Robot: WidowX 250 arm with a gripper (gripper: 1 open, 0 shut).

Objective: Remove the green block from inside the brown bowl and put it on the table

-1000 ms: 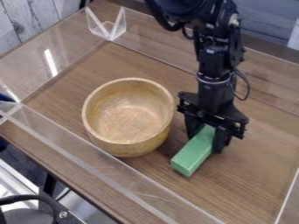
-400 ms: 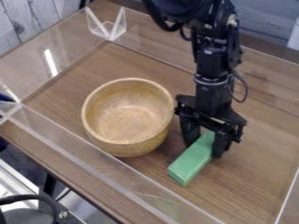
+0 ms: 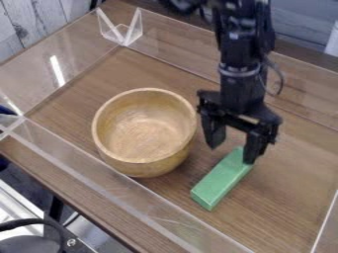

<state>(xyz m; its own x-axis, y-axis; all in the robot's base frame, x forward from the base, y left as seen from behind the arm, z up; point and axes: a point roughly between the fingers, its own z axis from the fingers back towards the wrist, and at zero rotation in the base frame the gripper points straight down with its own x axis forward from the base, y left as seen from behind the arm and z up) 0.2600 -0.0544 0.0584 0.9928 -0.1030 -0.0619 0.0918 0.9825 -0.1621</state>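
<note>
The green block [image 3: 220,183] lies flat on the table [image 3: 284,212], just right of the brown bowl [image 3: 145,130] and outside it. My gripper [image 3: 234,146] hangs above the block's far end with its fingers spread wide and pointing straight down. Nothing is between the fingers, and they stand clear of the block. The bowl's inside is bare wood.
Clear acrylic walls [image 3: 53,163] edge the tabletop on the near and left sides. A small clear bracket [image 3: 122,28] stands at the back left corner. The black arm [image 3: 238,40] rises toward the back right.
The fingers have opened and let go of the green block, which now lies flat on the table. The gripper has risen above it.
</note>
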